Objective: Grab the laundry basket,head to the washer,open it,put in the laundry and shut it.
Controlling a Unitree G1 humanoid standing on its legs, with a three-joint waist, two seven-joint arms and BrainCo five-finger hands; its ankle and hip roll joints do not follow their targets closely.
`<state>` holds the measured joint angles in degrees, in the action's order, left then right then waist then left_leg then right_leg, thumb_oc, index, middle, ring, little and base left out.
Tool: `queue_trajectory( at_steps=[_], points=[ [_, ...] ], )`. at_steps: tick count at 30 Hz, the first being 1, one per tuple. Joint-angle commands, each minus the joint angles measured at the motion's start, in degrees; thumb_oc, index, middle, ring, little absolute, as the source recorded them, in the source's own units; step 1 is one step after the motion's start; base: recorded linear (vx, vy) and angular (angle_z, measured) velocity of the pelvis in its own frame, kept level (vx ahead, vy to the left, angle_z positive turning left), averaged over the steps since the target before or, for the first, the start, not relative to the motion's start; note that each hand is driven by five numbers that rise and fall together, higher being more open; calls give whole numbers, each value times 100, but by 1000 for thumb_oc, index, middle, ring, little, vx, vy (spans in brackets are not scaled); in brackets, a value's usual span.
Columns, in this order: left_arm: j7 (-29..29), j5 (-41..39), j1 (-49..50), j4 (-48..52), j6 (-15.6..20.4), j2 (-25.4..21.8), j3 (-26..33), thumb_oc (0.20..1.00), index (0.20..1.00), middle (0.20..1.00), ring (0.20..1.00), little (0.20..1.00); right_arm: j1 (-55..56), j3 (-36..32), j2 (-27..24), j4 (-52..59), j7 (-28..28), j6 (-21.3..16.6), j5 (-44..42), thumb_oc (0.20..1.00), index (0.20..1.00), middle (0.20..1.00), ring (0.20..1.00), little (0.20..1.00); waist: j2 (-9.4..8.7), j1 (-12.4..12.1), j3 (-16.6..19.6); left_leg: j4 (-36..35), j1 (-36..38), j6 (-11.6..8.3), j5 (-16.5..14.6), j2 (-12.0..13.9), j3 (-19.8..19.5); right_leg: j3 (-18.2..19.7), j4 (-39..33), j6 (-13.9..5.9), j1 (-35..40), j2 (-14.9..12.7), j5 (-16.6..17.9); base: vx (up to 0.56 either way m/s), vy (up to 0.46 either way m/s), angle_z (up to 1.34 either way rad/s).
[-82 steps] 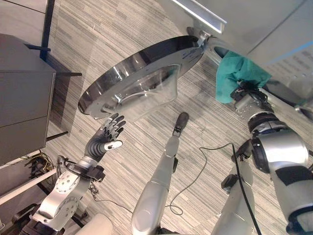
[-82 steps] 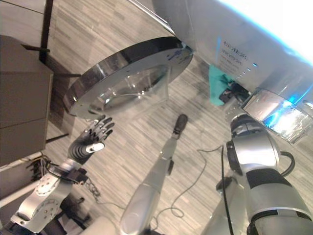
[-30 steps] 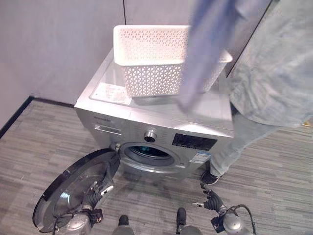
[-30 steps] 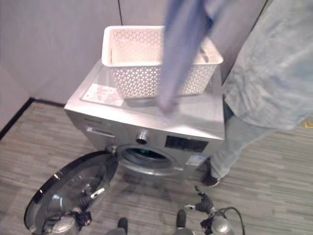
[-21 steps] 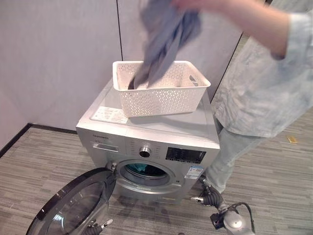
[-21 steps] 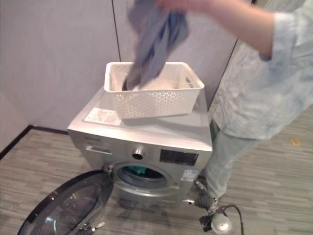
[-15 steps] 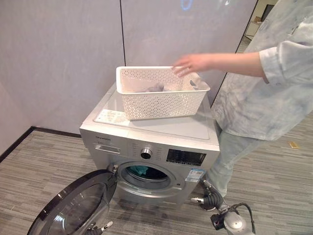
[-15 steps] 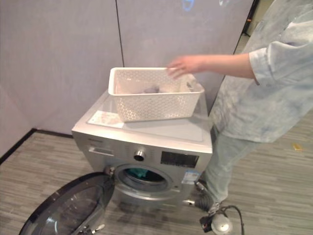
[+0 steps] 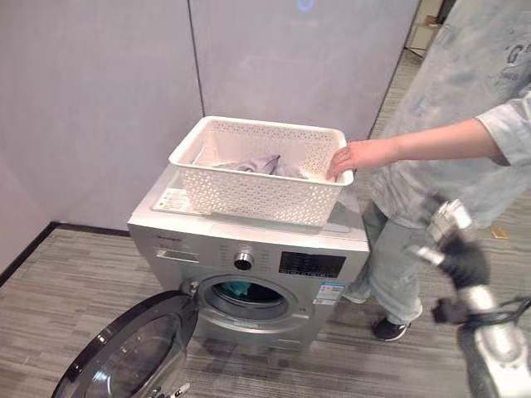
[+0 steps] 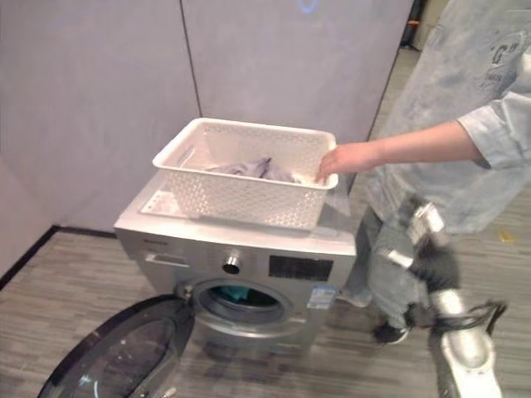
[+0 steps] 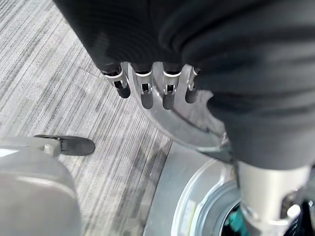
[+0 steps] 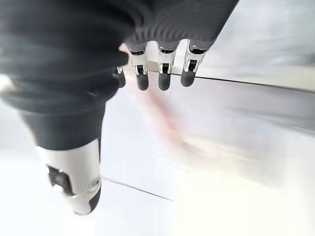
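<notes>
Laundry basket (image 9: 257, 178), refilled with grey cloth (image 9: 249, 164) a moment ago, is now held at its rim by a person's hand (image 9: 350, 157) atop the open-doored washer (image 9: 249, 265), while the right hand (image 9: 452, 245) is raised, fingers relaxed and empty, the left hand (image 11: 152, 88) low and empty, so loading remains unfinished.

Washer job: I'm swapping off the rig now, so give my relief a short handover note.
Right hand: raised beside the washer, fingers straight, empty.
Left hand: low by the open door, fingers relaxed, empty.
Basket sits on top of the washer with grey laundry in it; a person's hand rests on its rim.
Done: door open, teal cloth in the drum.
Left: load the grey laundry, shut the door.
</notes>
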<state>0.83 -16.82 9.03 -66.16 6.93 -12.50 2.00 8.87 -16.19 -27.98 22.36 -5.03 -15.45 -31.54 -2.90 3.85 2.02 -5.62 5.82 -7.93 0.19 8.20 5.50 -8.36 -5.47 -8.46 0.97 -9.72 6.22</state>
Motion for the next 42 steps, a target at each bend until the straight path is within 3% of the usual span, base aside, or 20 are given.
queue_trajectory(
  at_steps=[1,2,7,10,12,13,14,15,17,18,22,25,27,42],
  points=[
    [-63,276,-566,-369,62,-162,-222,1000,1000,1000,1000,1000,-805,-245,-574,164,55,-636,-830,1000,1000,1000,1000,1000,-36,-242,-155,185,8,193,-458,-55,-22,-73,529,-296,140,-171,-769,0,0,0],
    [-62,277,-573,-370,61,-157,-220,1000,1000,1000,1000,1000,-817,-245,-584,152,52,-639,-838,1000,1000,1000,1000,1000,-31,-243,-160,186,8,193,-459,-54,-20,-72,529,-296,139,-171,-769,0,0,0],
    [-120,299,-513,-360,-30,-188,-642,1000,1000,1000,1000,1000,-2380,468,-1893,-372,61,-623,-1877,1000,1000,1000,1000,1000,-263,-482,-74,196,-21,141,-444,6,-76,-132,510,-275,197,-139,-781,-3,-8,4],
    [-182,185,-420,-330,-52,-278,-807,1000,1000,1000,1000,1000,-3568,1163,-2826,-1106,423,-401,-1411,1000,1000,1000,1000,1000,-401,-625,-41,185,-42,112,-418,26,-108,-179,492,-260,211,-130,-769,1,-13,0],
    [-197,142,-395,-305,-54,-370,-856,1000,1000,1000,1000,1000,-4881,2273,-3664,-1899,593,-21,-442,1000,1000,1000,1000,1000,-463,-723,-82,185,-22,90,-419,51,-104,-198,478,-244,248,-113,-770,0,0,0],
    [-197,143,-397,-306,-54,-347,-831,1000,1000,1000,1000,1000,-4984,2366,-3666,-1941,595,-32,-446,1000,1000,1000,1000,1000,-447,-695,-75,185,-43,94,-403,44,-106,-197,473,-245,230,-119,-754,0,0,0],
    [-210,93,-393,-302,-55,-398,-841,1000,1000,1000,1000,1000,-5930,3254,-3982,-2593,593,222,98,1000,1000,1000,1000,1000,-491,-739,-87,190,-54,81,-388,53,-109,-218,457,-236,234,-117,-741,0,0,0],
    [-201,-69,-401,-283,-39,-475,-858,1000,1000,1000,1000,1000,-7681,4930,-4029,-3809,655,602,1175,1000,1000,1000,1000,1000,-544,-810,-113,205,-88,72,-361,74,-126,-238,434,-214,231,-111,-730,0,0,0],
    [-184,-239,-462,-296,-31,-544,-923,1000,1000,1000,1000,1000,-8800,5888,-3450,-5187,651,883,1864,1000,1000,1000,1000,1000,-580,-891,-161,220,-133,67,-334,91,-166,-273,412,-189,234,-87,-732,1,4,-5],
    [-185,-239,-465,-296,-31,-519,-907,1000,1000,1000,1000,1000,-8877,5961,-3424,-5230,652,868,1855,1000,1000,1000,1000,1000,-556,-872,-166,221,-134,67,-335,91,-168,-275,411,-189,237,-87,-733,0,0,0],
    [-119,-418,-584,-237,56,-616,-1014,1000,1000,1000,1000,1000,-9706,6549,-1999,-7822,804,1171,3375,1000,1000,1000,1000,1000,-622,-1120,-288,323,-367,75,-295,124,-381,-389,377,-136,219,-18,-770,-3,-23,16],
    [-94,-446,-643,-218,96,-696,-1058,1000,1000,1000,1000,1000,-9628,6510,-1535,-8856,853,1218,3823,1000,1000,1000,1000,1000,-665,-1283,-362,377,-561,75,-267,123,-530,-493,354,-114,180,15,-789,-6,-45,48],
    [-122,-483,-677,-190,133,-762,-1109,1000,1000,1000,1000,1000,-9498,6446,-1370,-9244,762,1257,4007,1000,1000,1000,1000,1000,-712,-1432,-510,433,-831,69,-203,122,-702,-614,330,-83,101,61,-817,-49,-68,39],
    [-237,-621,-586,-53,186,-802,-1048,1000,1000,1000,1000,1000,-9023,6836,-1464,-8993,137,1136,4160,1000,1000,1000,1000,1000,-775,-1599,-832,404,-1074,66,-87,180,-819,-660,330,-34,-129,151,-832,-7,-8,7]
  ],
)
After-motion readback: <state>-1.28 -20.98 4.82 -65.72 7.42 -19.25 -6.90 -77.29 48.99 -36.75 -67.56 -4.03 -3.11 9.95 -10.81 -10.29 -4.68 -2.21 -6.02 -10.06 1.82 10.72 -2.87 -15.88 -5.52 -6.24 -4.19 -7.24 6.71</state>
